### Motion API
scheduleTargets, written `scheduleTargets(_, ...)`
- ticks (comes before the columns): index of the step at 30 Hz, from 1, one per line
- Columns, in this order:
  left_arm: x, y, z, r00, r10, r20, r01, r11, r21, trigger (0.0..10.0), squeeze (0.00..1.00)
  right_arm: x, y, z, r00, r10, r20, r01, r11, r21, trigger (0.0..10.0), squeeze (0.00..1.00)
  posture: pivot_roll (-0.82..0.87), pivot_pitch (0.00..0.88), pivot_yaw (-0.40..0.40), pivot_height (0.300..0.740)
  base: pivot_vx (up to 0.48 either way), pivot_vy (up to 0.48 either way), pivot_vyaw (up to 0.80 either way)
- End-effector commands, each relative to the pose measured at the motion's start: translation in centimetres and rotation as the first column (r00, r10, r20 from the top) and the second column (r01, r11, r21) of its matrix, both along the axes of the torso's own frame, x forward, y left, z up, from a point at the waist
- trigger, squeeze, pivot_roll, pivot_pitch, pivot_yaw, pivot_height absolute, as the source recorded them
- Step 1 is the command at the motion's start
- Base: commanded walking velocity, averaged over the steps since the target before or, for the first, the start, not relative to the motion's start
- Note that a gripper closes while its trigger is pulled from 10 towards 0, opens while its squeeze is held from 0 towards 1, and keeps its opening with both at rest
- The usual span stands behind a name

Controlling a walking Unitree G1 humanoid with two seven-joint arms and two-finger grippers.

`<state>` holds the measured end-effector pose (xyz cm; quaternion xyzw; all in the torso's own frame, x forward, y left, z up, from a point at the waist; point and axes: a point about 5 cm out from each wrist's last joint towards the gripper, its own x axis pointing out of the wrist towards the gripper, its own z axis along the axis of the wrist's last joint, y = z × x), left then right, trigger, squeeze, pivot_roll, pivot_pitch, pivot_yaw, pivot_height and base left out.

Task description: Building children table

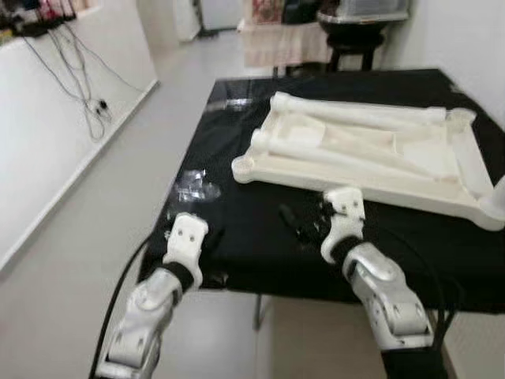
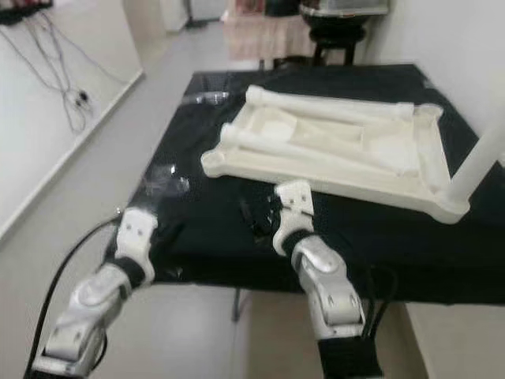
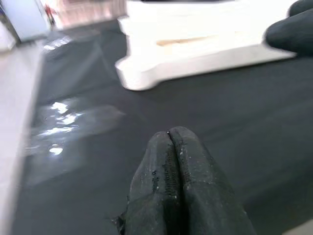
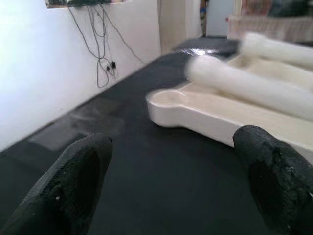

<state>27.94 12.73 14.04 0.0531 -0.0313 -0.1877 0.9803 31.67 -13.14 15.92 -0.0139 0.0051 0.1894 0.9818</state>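
Note:
A white children's table top lies upside down on a black table. Two loose white legs rest inside its frame, and another leg stands upright at its near right corner. My right gripper hovers low over the black surface just in front of the top's near edge, open, with nothing between its fingers. My left gripper is at the table's front left edge, its fingertips pressed together and shut on nothing.
Strips of clear tape are stuck on the table's left side and at its far left corner. A white wall with hanging cables runs along the left, with open floor between. A dark round stand is behind the table.

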Motion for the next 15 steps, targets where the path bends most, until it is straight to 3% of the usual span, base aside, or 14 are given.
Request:
scheduleTargets(1,-0.2,0.5,-0.5,1.000,0.026,-0.007,-0.026,0.999,0.033,10.0,0.00,0.0,0.4,-0.9,0.999,-0.019,-0.028,0.019,1.000,0.003,10.0,0.00,0.00,0.071,0.015,0.740,0.000,0.000,0.00)
scheduleTargets(3,-0.2,0.5,-0.5,1.000,0.026,-0.007,-0.026,0.999,0.033,10.0,0.00,0.0,0.4,-0.9,0.999,-0.019,-0.028,0.019,1.000,0.003,10.0,0.00,0.00,0.071,0.015,0.740,0.000,0.000,0.00)
scheduleTargets(4,-0.1,0.5,-0.5,0.999,0.049,0.009,-0.050,0.997,0.061,10.0,0.00,0.0,-0.2,-1.4,0.993,-0.108,-0.043,0.109,0.994,0.021,10.0,0.00,0.00,0.073,0.016,0.740,0.000,0.000,0.00)
scheduleTargets(7,-0.1,0.7,-0.5,0.996,0.088,0.032,-0.091,0.992,0.087,10.0,0.00,-0.1,-1.3,-1.5,0.980,-0.194,-0.045,0.195,0.980,0.038,10.0,0.00,-0.01,0.069,0.015,0.740,0.000,0.000,0.00)
scheduleTargets(12,-0.1,0.8,-0.5,0.994,0.107,0.034,-0.109,0.990,0.088,10.0,0.00,-0.2,-2.4,-1.6,0.972,-0.237,-0.015,0.237,0.972,-0.004,10.0,0.00,-0.02,0.065,0.011,0.740,0.000,0.000,0.00)
scheduleTargets(15,-0.4,0.6,-0.6,0.997,0.070,0.020,-0.071,0.997,0.041,10.0,0.00,-0.6,-2.9,-2.1,0.974,-0.223,-0.035,0.225,0.972,0.065,10.0,0.00,-0.02,0.061,0.008,0.740,0.000,0.000,0.00)
